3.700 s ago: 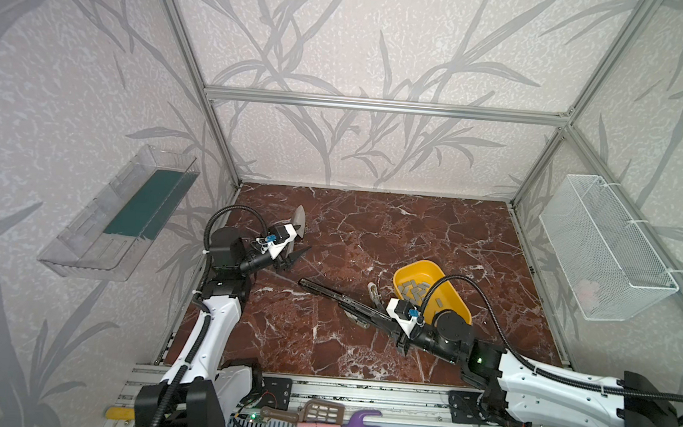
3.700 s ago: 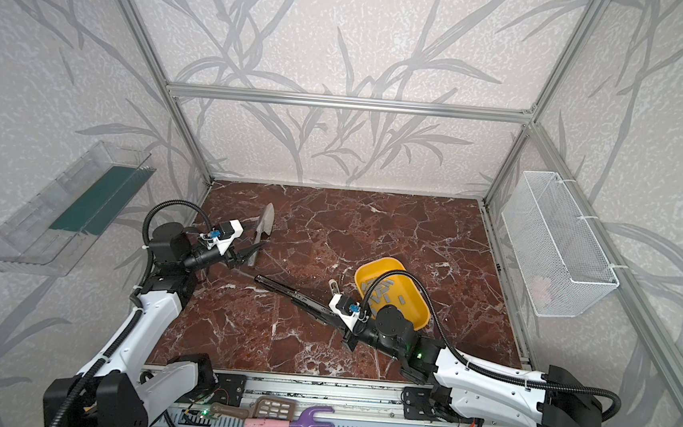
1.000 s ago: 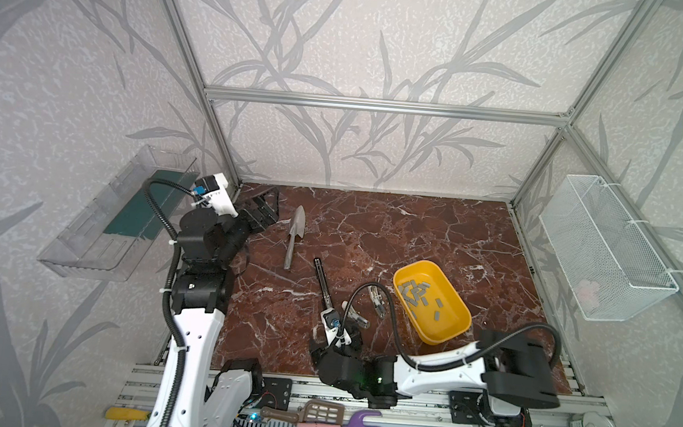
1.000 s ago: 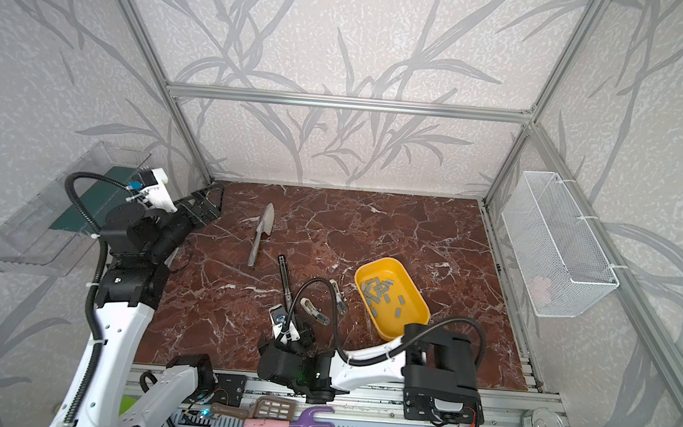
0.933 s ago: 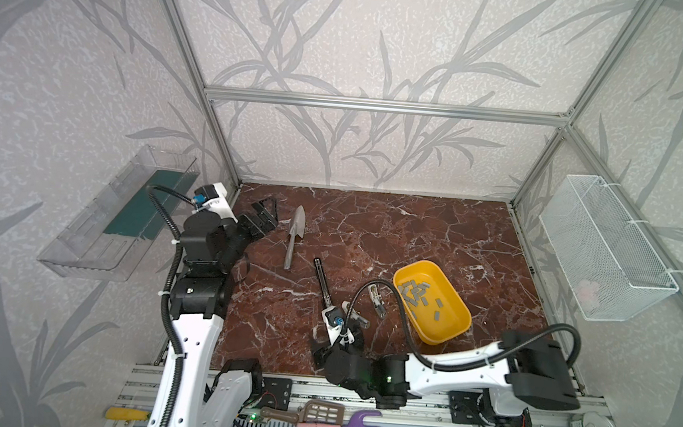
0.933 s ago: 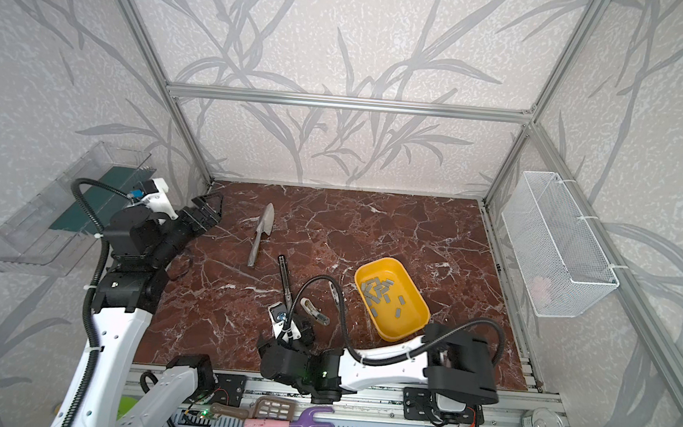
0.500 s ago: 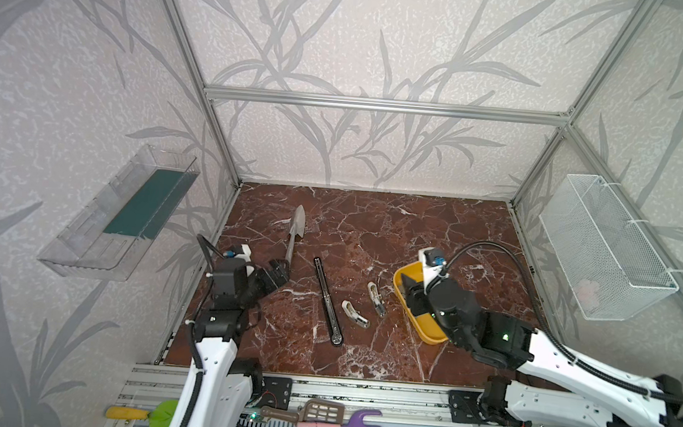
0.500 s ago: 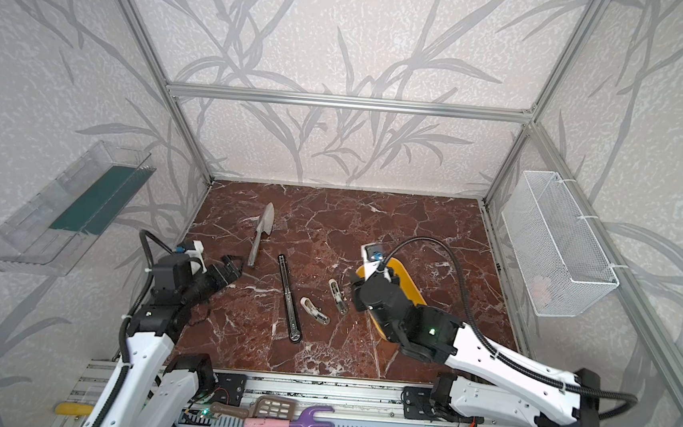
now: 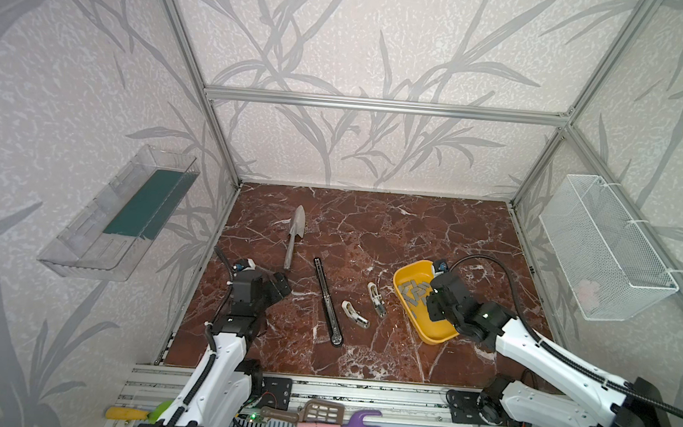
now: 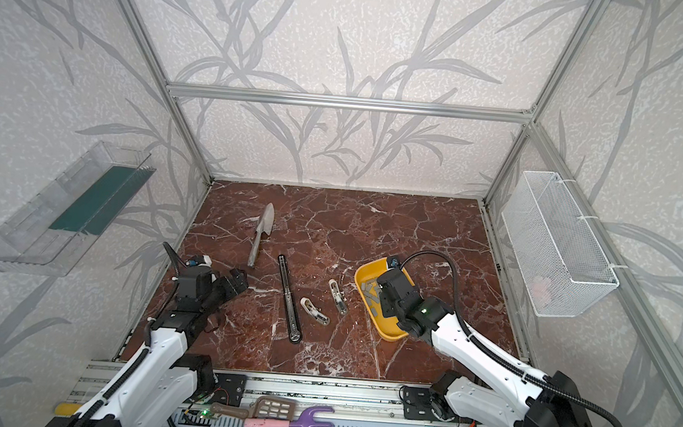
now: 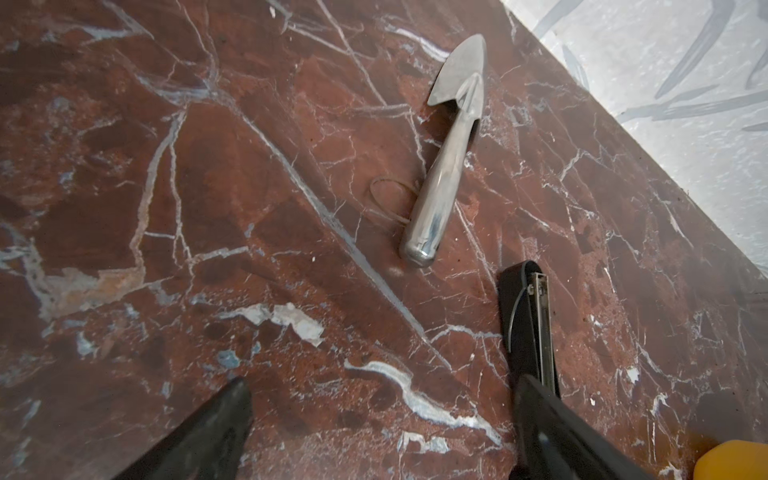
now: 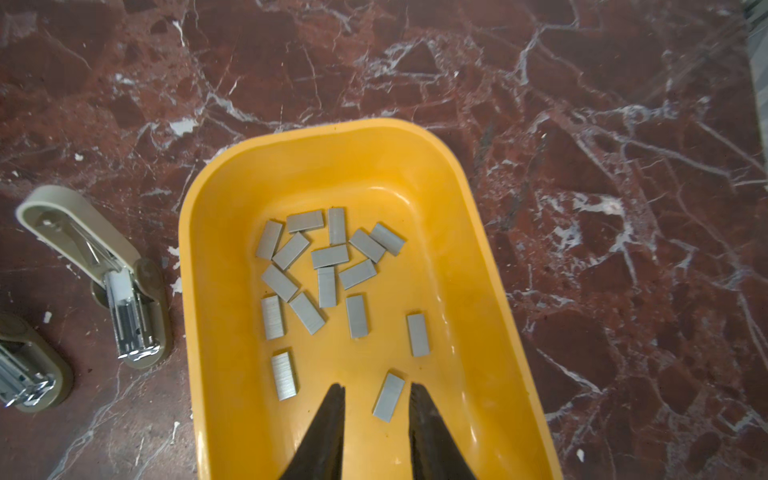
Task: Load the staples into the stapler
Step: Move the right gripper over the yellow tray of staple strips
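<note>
Far left: left gripper [image 9: 279, 287], spread to full width, empty, low over the red marble floor [image 9: 372, 225]. Same seen from its wrist camera [image 11: 384, 380]: two black fingers [image 11: 208, 436] far apart, only bare marble between.

Next, toward the back: grey metal trowel [image 9: 294, 236], flat on the floor, blade pointing at the back wall, handle toward the front.

Just right of the trowel's handle end, apart from it: the stapler [image 9: 326, 301], flat on the floor left of centre in both top views [image 10: 289, 298]. Long axis running back to front with a slight slant, far end a little to the left, near end a little to the right. Near end rounded, with a silvery spot. Silvery rail facing up along the black body, plain in the left wrist view [image 11: 525, 324]. Near the left gripper, not touched by it.

Further right: two small cream-white staplers, side by side, between the stapler and the yellow tray [image 9: 434, 336].

Inside the tray: the staples [image 12: 328, 266], short grey strips lying flat, scattered at all angles, most bunched toward the far end.

Rightmost: right gripper [image 12: 377, 386], above the tray, narrowed to a small gap. One loose strip on the tray floor seen between the two tips from its wrist camera, not clamped.
</note>
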